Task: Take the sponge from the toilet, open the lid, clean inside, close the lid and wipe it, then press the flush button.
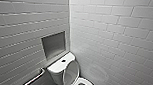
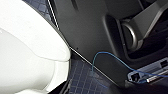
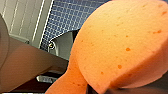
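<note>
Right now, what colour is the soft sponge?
Orange with darker specks; the soft sponge block shows best in the right wrist view.

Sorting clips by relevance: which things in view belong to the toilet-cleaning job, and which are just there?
Part of the job: sponge; toilet; lid, standing raised; flush button on the tank top.

Just there: wall niche; grab bar; tiled walls; dark floor tiles.

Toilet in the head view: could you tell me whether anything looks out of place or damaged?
Nothing stands out. The lid stands raised, the flush button sits on the tank top, and no spill or crack shows on the toilet.
</note>
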Controlling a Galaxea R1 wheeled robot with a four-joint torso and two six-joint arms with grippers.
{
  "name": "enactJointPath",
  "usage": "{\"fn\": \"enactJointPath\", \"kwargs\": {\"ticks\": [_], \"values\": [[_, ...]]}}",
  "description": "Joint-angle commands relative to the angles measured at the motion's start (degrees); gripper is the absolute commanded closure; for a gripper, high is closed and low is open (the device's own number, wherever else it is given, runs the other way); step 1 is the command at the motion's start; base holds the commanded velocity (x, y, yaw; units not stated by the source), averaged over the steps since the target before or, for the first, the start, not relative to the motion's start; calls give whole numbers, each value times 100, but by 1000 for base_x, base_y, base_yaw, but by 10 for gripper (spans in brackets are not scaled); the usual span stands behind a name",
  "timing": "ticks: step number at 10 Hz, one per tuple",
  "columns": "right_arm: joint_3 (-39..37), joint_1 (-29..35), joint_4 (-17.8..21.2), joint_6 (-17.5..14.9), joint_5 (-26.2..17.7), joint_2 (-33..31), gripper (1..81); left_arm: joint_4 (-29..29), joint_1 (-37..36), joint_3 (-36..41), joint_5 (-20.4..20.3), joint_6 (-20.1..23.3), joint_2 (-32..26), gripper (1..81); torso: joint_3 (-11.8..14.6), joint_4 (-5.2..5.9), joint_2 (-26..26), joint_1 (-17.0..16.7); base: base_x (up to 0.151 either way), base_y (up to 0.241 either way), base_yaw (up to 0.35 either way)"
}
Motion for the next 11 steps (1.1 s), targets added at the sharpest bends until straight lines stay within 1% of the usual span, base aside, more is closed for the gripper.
{"fn": "enactJointPath", "kwargs": {"ticks": [1,2,3,6,11], "values": [[-82,93,-85,-1,-211,17,811,-4190,-289,-36,148,4081,92,10,0,0,0,0,0,0,0],[-144,84,-94,-1,-202,35,811,-4660,-298,-45,122,4409,136,10,0,0,0,0,0,0,0],[-222,84,-94,-1,-202,53,811,-4855,-324,-141,95,4445,188,10,0,0,0,0,0,0,0],[-372,92,-94,-10,-202,184,811,-4803,-527,-151,95,4516,276,10,0,0,0,0,0,0,0],[-566,84,-103,-19,-211,308,811,-4803,-536,-142,95,4516,356,10,0,0,0,0,0,0,0]]}}
